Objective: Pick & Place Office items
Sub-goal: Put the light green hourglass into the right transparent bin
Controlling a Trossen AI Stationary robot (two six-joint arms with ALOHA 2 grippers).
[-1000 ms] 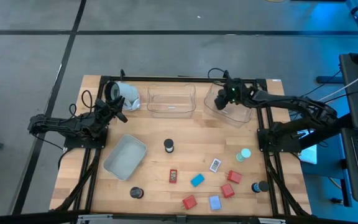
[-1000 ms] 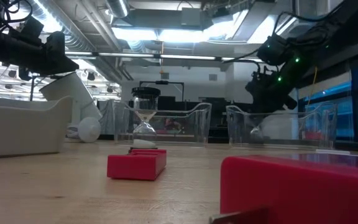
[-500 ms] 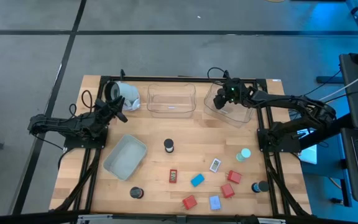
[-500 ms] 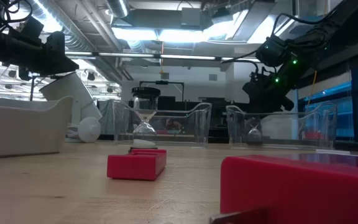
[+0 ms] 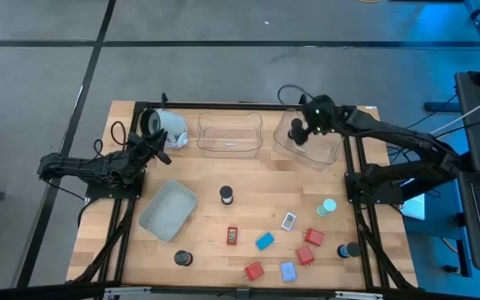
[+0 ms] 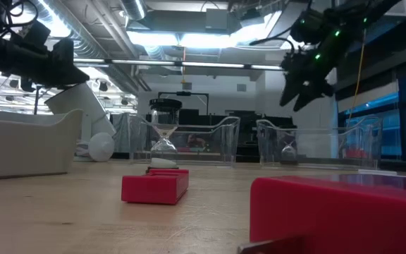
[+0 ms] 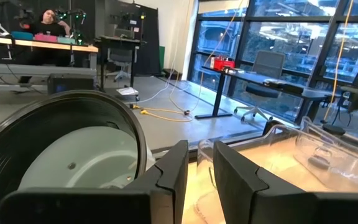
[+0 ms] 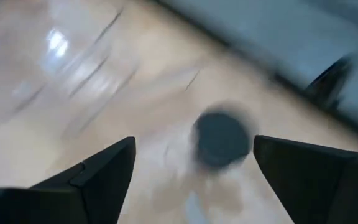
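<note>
My right gripper [image 5: 300, 133] hangs open and empty above the right clear tray [image 5: 323, 154]; it also shows high in the low view [image 6: 303, 95]. Below its spread fingers, a dark cylinder [image 8: 221, 138] stands in that tray; it also shows in the low view [image 6: 288, 149]. More office items lie on the wood at the near right: a black cylinder [image 5: 226, 195], red blocks [image 5: 314, 237], a blue block [image 5: 264, 242], a mint-green disc [image 5: 329, 205] and a white card [image 5: 288, 222]. My left gripper [image 5: 158, 148] waits slightly open beside the white cylinder [image 5: 163, 127] at the far left.
A second clear tray [image 5: 230, 135] stands at the far middle and a grey-blue tray [image 5: 167, 210] at the left. Another black cylinder [image 5: 182, 258] stands near the front edge. Bare wood lies between the trays and the items.
My right gripper has risen out of the right clear tray and drawn a little toward the table's far right. The dark cylinder stays in the tray.
</note>
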